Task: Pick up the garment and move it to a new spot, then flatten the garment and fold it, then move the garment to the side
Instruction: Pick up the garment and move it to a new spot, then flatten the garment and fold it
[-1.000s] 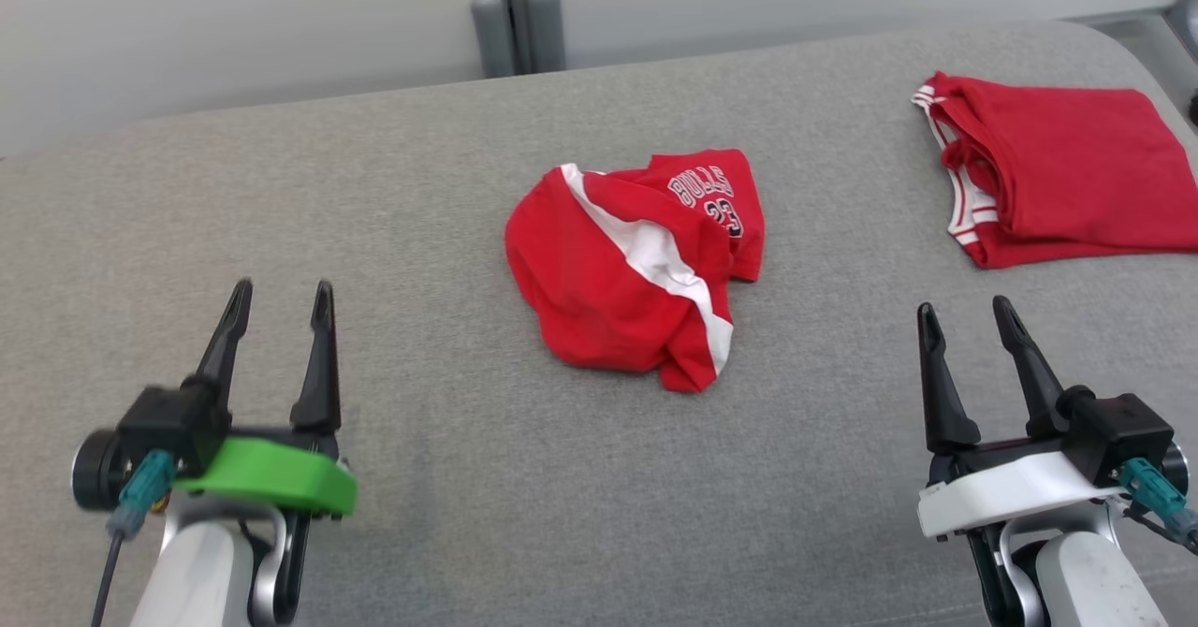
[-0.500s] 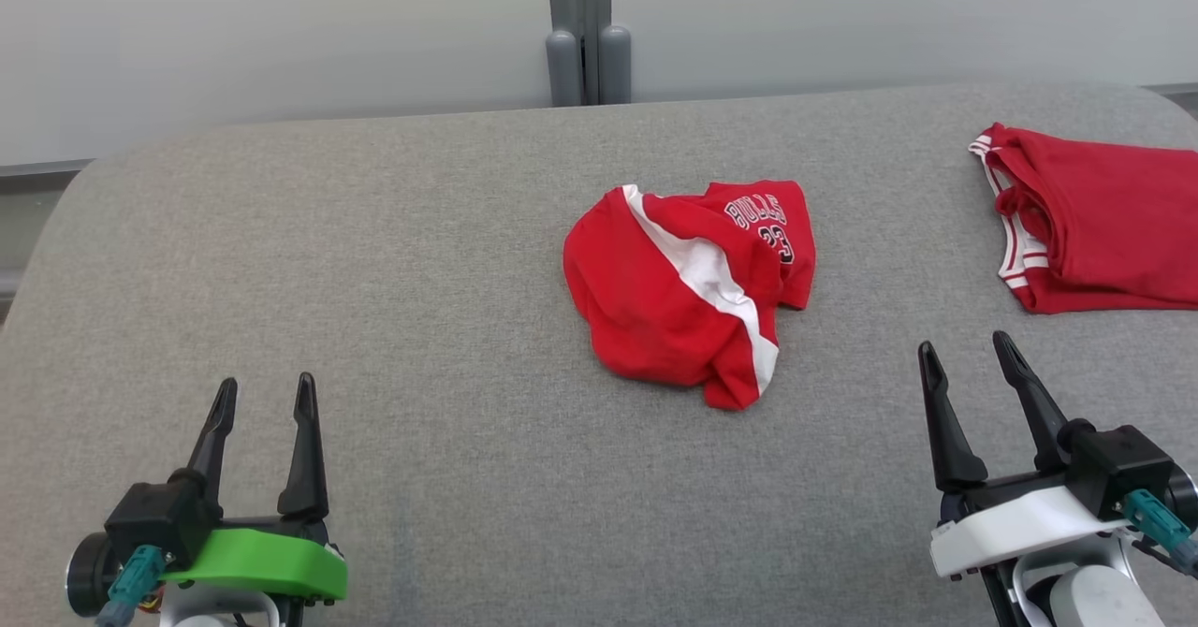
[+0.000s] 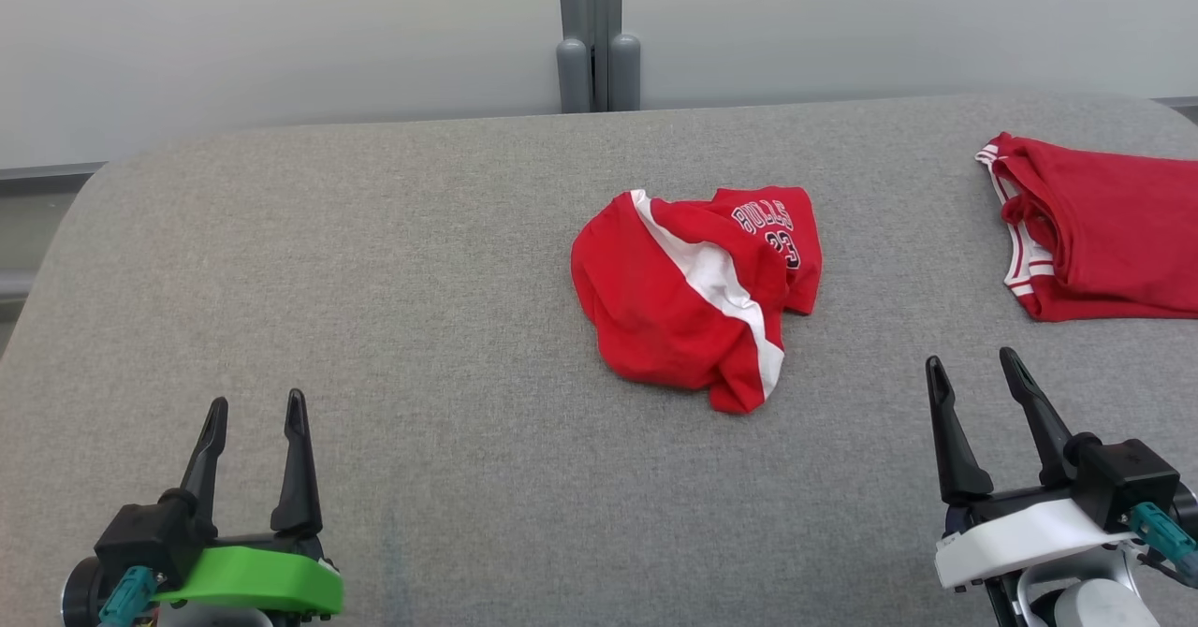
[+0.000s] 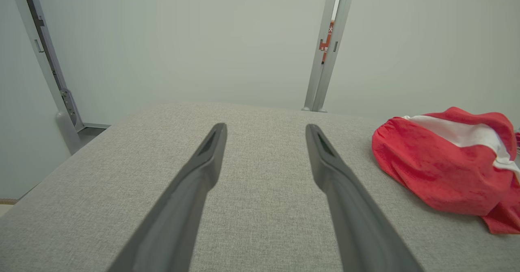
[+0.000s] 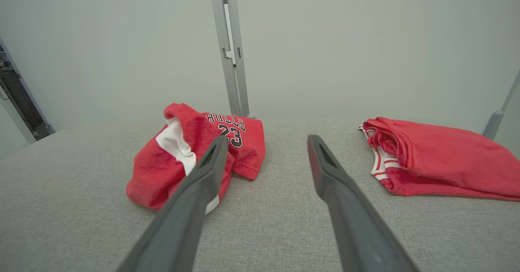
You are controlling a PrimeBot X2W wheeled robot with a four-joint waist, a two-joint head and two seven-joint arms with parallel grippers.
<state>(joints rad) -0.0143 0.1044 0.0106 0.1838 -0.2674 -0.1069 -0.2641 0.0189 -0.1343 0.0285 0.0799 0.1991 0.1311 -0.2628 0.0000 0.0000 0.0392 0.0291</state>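
Note:
The garment [image 3: 688, 304] is a crumpled red piece with a white stripe and "BULLS 23" lettering, bunched in the middle of the grey padded table [image 3: 374, 281]. It also lies at the right of the left wrist view, garment [image 4: 443, 170], and left of centre in the right wrist view, garment [image 5: 183, 158]. My left gripper [image 3: 255, 410] stands open at the lower left, far from the cloth. At the lower right my right gripper [image 3: 971, 371] is open too, a short way right of the garment and nearer me. Nothing sits between either pair of fingers.
A second red garment [image 3: 1104, 234], folded with white-striped trim, lies at the table's far right edge; it is the folded red garment [image 5: 430, 158] at the right of the right wrist view. A grey post [image 3: 594, 37] rises behind the table against a pale wall.
The head camera has tilted and turned, so the whole picture shifted down and right. Both grippers sit lower in the view, still open. The garments have not moved on the table.

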